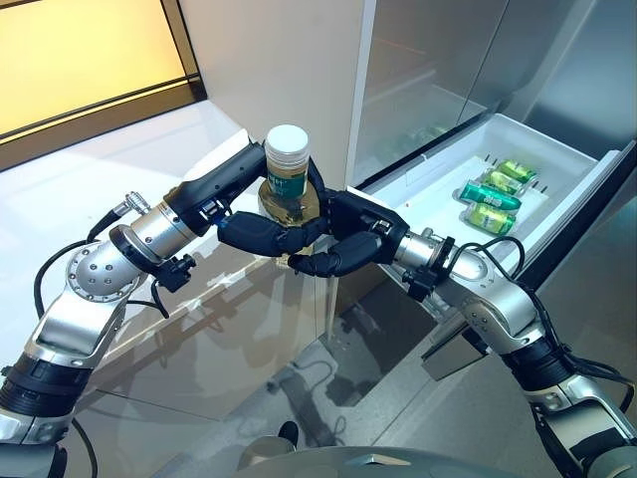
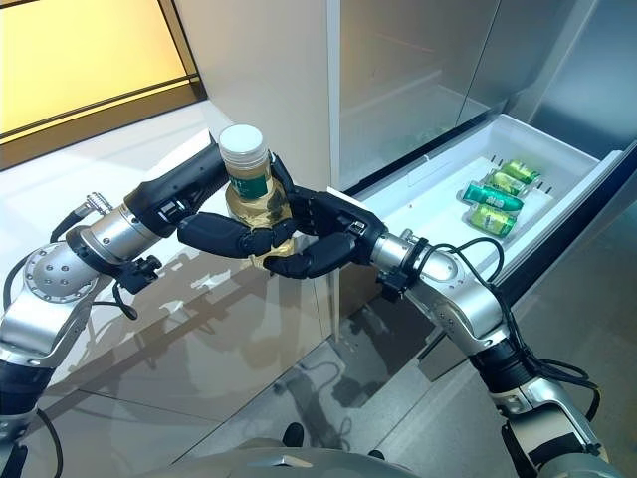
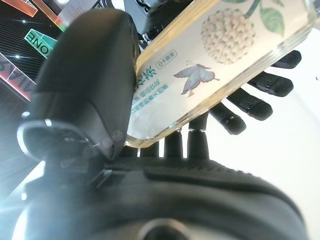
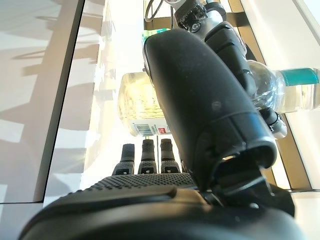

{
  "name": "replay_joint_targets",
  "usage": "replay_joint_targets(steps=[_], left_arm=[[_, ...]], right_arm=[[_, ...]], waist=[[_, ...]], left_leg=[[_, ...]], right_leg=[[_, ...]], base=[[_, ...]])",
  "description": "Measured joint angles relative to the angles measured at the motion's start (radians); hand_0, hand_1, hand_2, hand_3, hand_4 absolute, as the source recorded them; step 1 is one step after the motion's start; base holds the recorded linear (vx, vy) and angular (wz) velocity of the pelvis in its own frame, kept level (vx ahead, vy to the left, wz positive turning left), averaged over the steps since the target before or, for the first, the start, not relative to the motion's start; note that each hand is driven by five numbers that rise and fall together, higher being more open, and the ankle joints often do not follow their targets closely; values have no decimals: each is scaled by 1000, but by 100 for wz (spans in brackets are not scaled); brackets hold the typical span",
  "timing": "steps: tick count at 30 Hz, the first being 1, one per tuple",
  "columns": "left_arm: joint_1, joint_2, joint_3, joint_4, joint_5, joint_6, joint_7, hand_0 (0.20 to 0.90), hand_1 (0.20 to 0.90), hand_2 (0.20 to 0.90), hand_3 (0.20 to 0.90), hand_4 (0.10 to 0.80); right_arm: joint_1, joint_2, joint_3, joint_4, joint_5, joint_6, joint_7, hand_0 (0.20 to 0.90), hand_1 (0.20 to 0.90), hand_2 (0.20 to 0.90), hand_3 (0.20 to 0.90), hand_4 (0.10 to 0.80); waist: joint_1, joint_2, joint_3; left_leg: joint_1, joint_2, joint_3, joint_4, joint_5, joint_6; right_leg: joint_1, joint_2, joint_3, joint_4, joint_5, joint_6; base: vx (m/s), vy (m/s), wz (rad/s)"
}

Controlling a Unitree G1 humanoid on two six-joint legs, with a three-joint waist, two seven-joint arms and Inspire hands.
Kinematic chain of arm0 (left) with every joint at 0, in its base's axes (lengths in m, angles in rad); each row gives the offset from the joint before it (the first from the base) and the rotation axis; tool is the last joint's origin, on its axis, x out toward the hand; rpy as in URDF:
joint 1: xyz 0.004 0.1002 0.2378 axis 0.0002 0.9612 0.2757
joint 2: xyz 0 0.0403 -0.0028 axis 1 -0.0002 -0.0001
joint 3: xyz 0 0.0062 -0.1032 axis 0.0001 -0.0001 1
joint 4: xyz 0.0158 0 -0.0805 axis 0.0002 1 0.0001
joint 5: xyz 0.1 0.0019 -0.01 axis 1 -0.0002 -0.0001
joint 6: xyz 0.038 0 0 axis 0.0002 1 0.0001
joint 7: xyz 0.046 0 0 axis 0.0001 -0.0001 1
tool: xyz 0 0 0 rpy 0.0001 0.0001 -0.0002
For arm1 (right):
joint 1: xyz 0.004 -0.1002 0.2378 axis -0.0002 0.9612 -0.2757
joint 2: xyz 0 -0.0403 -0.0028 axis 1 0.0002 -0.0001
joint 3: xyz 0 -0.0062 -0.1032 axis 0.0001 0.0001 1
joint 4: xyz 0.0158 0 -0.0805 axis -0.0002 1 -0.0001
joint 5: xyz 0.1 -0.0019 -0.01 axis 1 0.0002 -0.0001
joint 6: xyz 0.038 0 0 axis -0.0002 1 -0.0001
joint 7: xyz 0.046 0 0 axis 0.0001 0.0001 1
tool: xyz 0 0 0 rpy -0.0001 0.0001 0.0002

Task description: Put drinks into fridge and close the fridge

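Observation:
A clear bottle (image 1: 287,174) with a white cap, a green label and pale yellow liquid stands upright in the air between both hands, left of the fridge. My left hand (image 1: 249,232) comes from the left, and its fingers and thumb curl round the bottle's lower part. My right hand (image 1: 350,239) comes from the right, with its fingers and thumb open beside the bottle. The bottle also shows in the left wrist view (image 3: 210,65) under the left thumb (image 3: 95,75), and in the right wrist view (image 4: 137,100) behind the right thumb (image 4: 200,90).
The fridge's white drawer (image 1: 438,189) is pulled open at the right, with green cans (image 1: 493,199) lying at its far end. A steel fridge front (image 1: 418,70) rises behind it. A white counter (image 1: 119,149) runs along the left.

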State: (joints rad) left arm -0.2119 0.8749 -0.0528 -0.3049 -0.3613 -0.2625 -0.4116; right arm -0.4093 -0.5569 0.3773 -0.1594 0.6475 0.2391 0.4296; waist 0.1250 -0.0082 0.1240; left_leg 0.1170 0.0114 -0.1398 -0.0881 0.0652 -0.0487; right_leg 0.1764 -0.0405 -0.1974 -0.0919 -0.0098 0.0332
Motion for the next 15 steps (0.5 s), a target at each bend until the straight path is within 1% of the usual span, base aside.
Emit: replay_joint_targets(steps=[1, 5, 15], left_arm=[[0, 0, 0, 0, 0, 0, 0, 300, 300, 300, 200, 100], [0, 1, 0, 3, 0, 5, -1, 300, 300, 300, 200, 100], [-1, 1, -10, 3, -12, 6, -18, 300, 300, 300, 200, 100]], right_arm=[[0, 0, 4, 0, 1, 0, -3, 300, 300, 300, 200, 100], [0, 0, 39, 0, 9, 2, 6, 300, 300, 300, 200, 100], [0, -1, 51, 0, 10, 9, -6, 300, 300, 300, 200, 100]], waist=[[0, 0, 0], [0, 0, 0], [11, 0, 0]], left_leg=[[0, 0, 0, 0, 0, 0], [1, 0, 0, 0, 0, 0], [2, 0, -1, 0, 0, 0]], right_leg=[[0, 0, 0, 0, 0, 0], [1, 0, 0, 0, 0, 0], [3, 0, -1, 0, 0, 0]], base=[[0, 0, 0], [0, 0, 0], [0, 0, 0]])
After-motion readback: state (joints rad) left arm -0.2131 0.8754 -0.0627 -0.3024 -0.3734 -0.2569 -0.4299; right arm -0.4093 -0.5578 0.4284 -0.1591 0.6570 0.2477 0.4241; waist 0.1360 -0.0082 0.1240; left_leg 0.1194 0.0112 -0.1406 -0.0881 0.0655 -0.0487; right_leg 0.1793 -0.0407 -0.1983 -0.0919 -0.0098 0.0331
